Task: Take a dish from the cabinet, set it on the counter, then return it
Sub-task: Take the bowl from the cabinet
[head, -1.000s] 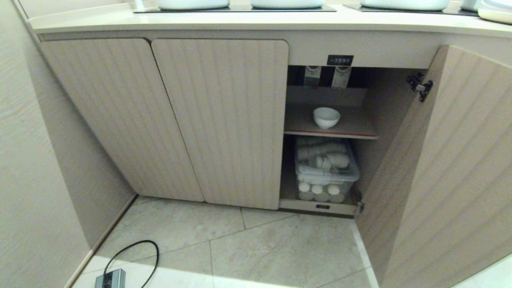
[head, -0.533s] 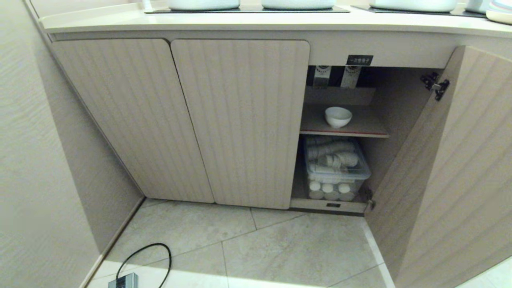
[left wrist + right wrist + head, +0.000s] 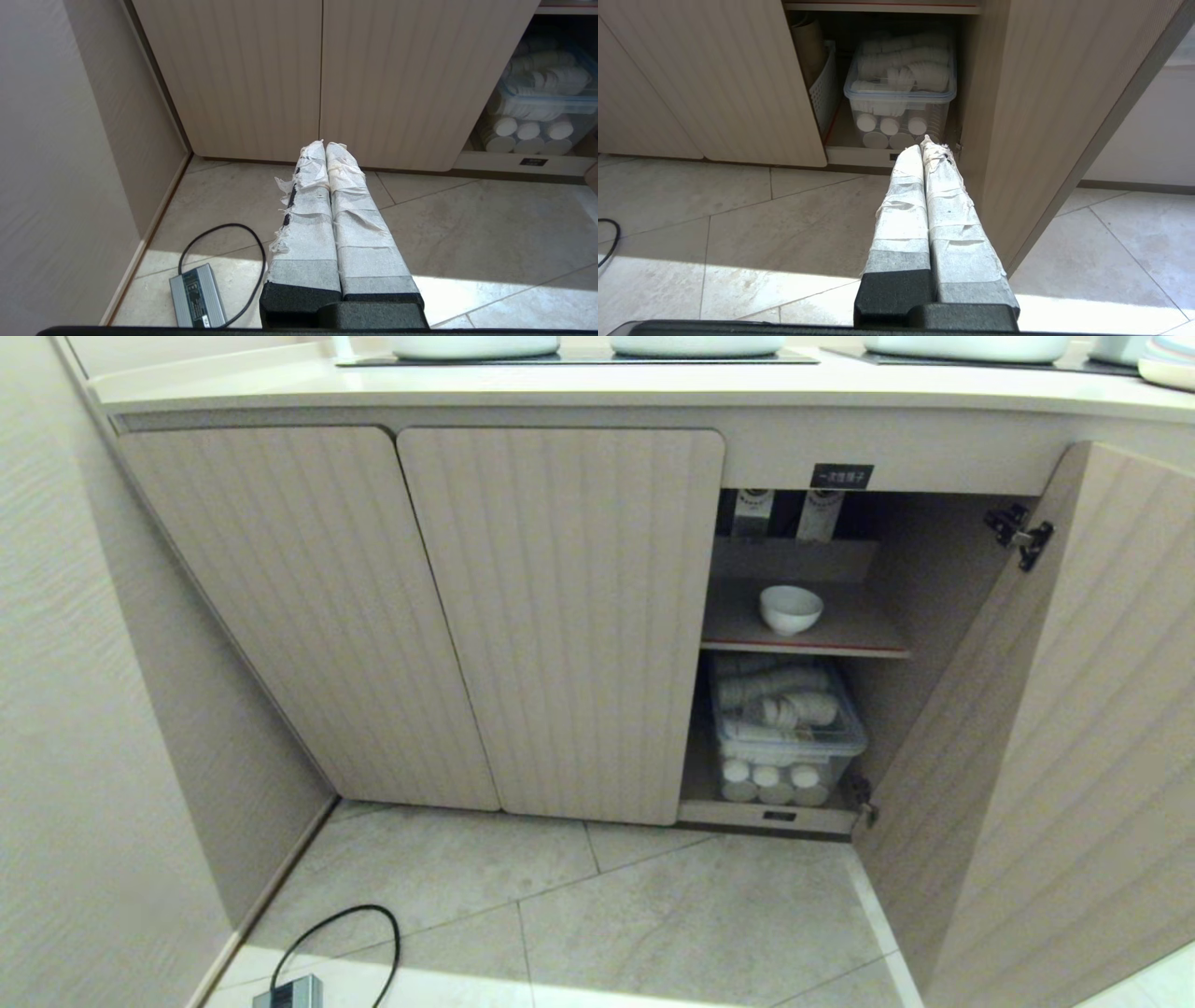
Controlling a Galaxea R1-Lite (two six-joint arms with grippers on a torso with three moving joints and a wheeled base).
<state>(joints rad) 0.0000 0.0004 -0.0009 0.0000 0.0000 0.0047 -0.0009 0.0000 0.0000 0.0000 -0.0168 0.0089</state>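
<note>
A small white dish (image 3: 790,609) sits upright on the upper shelf inside the cabinet (image 3: 560,616), whose right door (image 3: 1055,728) stands swung open. The cream counter (image 3: 597,387) runs along the top of the head view. Neither arm shows in the head view. My left gripper (image 3: 325,144) is shut and empty, held low over the floor tiles and facing the two closed doors. My right gripper (image 3: 923,142) is also shut and empty, low over the floor, pointing at the open compartment beside the open door (image 3: 1041,116).
Below the dish, a clear plastic box (image 3: 789,733) of white cups fills the lower shelf. A grey power adapter (image 3: 196,301) with a black cable (image 3: 345,933) lies on the floor at the left. A wall (image 3: 84,709) closes the left side. White pots (image 3: 695,345) stand on the counter.
The whole head view has shifted: the cabinet and dish now sit a little further right in the picture, so the camera moved. The dish and the open door stay as they were.
</note>
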